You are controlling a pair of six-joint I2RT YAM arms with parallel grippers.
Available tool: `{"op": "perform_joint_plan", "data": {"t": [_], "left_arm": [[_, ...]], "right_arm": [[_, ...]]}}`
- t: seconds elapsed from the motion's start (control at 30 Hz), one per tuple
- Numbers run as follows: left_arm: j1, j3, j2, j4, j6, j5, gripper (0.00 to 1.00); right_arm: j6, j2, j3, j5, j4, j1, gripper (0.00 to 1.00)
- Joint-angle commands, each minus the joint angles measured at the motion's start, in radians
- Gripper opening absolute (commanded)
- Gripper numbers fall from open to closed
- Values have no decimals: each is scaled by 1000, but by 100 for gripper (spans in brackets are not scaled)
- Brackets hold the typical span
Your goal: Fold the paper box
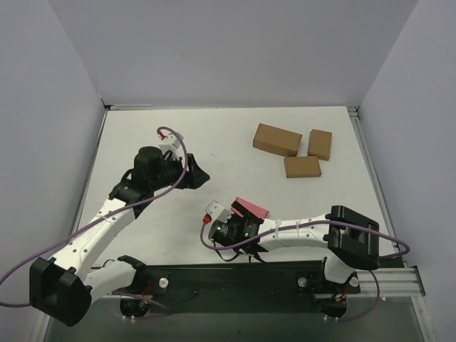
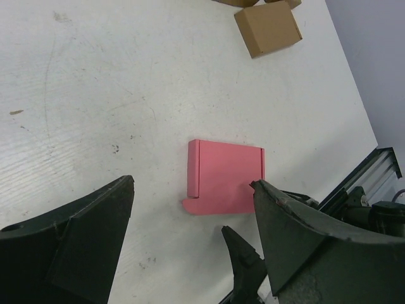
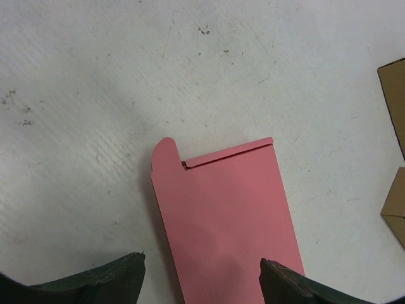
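The paper box [image 1: 252,207] is a flat pink-red card piece lying on the white table, with a rounded tab at one corner and a narrow folded strip along one edge. My right gripper [image 1: 244,219] hovers over its near end. In the right wrist view the paper box [image 3: 224,221] runs up from between the open jaws of the right gripper [image 3: 199,259], which grip nothing. My left gripper [image 1: 194,176] stands open to the left of it and holds nothing. From the left wrist, the paper box [image 2: 224,177] lies on the table beyond the left gripper [image 2: 193,185].
Three brown cardboard boxes [image 1: 276,140] [image 1: 320,144] [image 1: 302,167] lie at the back right of the table. One of these brown boxes [image 2: 267,28] shows at the top of the left wrist view. White walls enclose the table on three sides.
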Motion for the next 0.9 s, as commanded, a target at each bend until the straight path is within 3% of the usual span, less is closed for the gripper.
{"op": "perform_joint_plan", "data": {"t": [0.0,0.17,0.37,0.43,0.7,0.87], "left_arm": [[96,84,-41,-126,52,95,86],[180,81,-45,-109,39,170,86],[196,66,-33,-91,43,183,86],[203,61,-26,-88,51,186,86],[220,27,-1,-54,75,192,86],[226,30,5,-53,102,209,86]], "right_arm": [[-20,60,30,155,-47,40,72],[-23,138,47,234,-55,81,67],[0,244,92,340,-112,104,57],[5,267,95,374,-116,108,46],[-11,298,92,406,-123,117,18],[-23,275,106,397,-156,129,5]]}}
